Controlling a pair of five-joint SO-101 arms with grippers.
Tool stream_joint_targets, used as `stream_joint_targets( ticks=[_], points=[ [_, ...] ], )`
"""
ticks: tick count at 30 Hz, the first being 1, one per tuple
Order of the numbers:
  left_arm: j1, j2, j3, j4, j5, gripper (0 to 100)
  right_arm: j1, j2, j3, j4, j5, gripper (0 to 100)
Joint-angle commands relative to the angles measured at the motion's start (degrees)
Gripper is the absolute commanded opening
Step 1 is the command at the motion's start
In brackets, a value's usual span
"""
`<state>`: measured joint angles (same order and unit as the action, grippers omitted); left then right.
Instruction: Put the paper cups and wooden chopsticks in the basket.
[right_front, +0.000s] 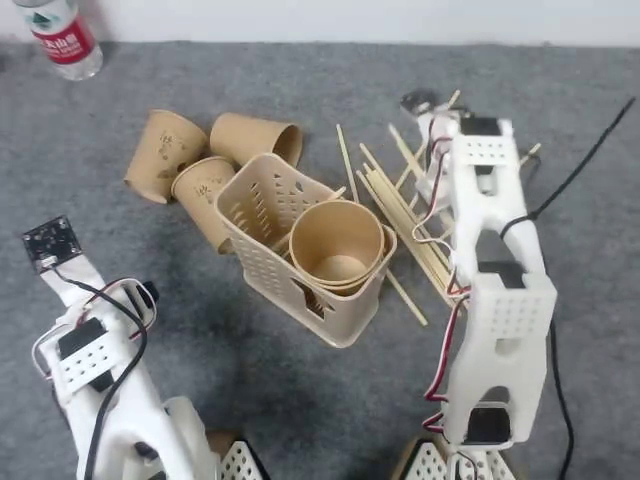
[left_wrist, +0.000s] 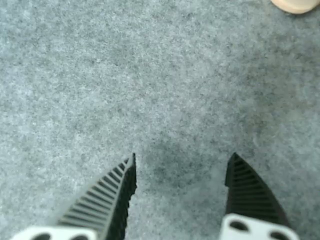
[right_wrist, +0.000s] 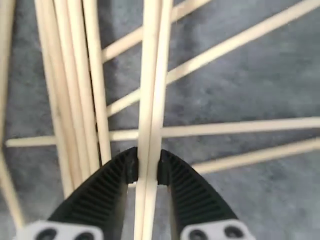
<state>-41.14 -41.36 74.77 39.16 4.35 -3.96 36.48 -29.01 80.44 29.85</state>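
A cream plastic basket (right_front: 262, 200) stands mid-table with a paper cup (right_front: 337, 243) inside it. Three more paper cups (right_front: 162, 152) (right_front: 255, 137) (right_front: 205, 195) lie on their sides at its far left. Wooden chopsticks (right_front: 400, 195) are strewn to the right of the basket. My right arm (right_front: 480, 170) hangs over that pile. My right gripper (right_wrist: 148, 167) is shut on a pair of chopsticks (right_wrist: 155, 75) that run straight between its fingers. Other sticks (right_wrist: 75, 90) lie beside and across them. My left gripper (left_wrist: 180, 170) is open just above bare carpet.
Grey carpet (right_front: 300, 400) covers the table. A plastic bottle with a red label (right_front: 60, 38) stands at the far left corner. A black cable (right_front: 580, 170) trails along the right side. The left arm (right_front: 95, 350) is at the near left. A cup's edge (left_wrist: 295, 5) shows beyond the left gripper.
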Motion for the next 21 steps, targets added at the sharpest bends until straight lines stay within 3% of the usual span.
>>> stream_joint_targets(
  ticks=[1, 8, 12, 21],
  points=[
    [0.26, -1.41, -0.22, -1.23, 0.00, 28, 0.31, -9.89, -8.44, 6.29, 0.62, 0.7],
    [0.26, -1.41, -0.22, -1.14, 0.00, 28, -1.54, -23.96, -18.73, 12.35, 0.62, 0.7],
    [0.26, -1.41, -0.22, -1.14, 0.00, 28, -8.57, -31.69, -21.54, 11.82, -0.62, 0.7],
    [0.18, -1.41, -0.22, -1.05, 0.00, 28, -33.10, -45.49, -22.86, 0.48, -26.81, 0.7]
  ],
)
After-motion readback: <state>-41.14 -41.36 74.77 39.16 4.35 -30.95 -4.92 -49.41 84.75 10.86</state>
